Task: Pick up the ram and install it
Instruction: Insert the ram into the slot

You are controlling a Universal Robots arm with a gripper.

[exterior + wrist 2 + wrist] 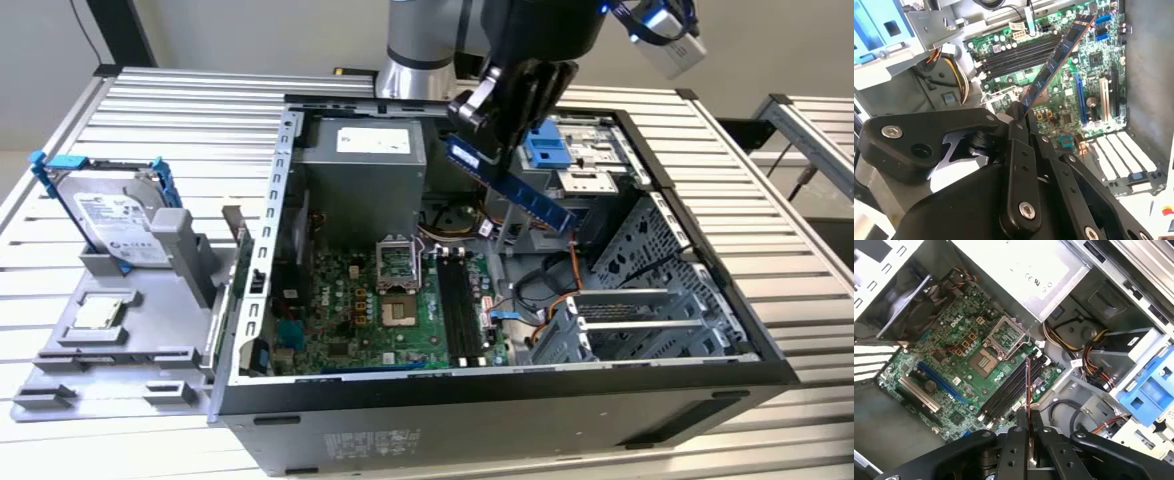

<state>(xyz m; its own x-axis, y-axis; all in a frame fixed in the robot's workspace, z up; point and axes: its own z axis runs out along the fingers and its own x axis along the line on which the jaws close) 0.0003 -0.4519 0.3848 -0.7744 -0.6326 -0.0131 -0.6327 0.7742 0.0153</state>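
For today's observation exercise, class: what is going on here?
The robot arm's end effector is shut on the ram, holding it tilted in the air above the open computer case. The stick hangs over the motherboard and its black memory slots, not seated in any. A hard drive stands outside the case, at the exterior view's left.

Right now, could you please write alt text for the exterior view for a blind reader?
The claw holds the ram tilted above the open computer case, whose green motherboard lies exposed. At the exterior view's left, a hard drive in a blue frame stands on a grey holder.
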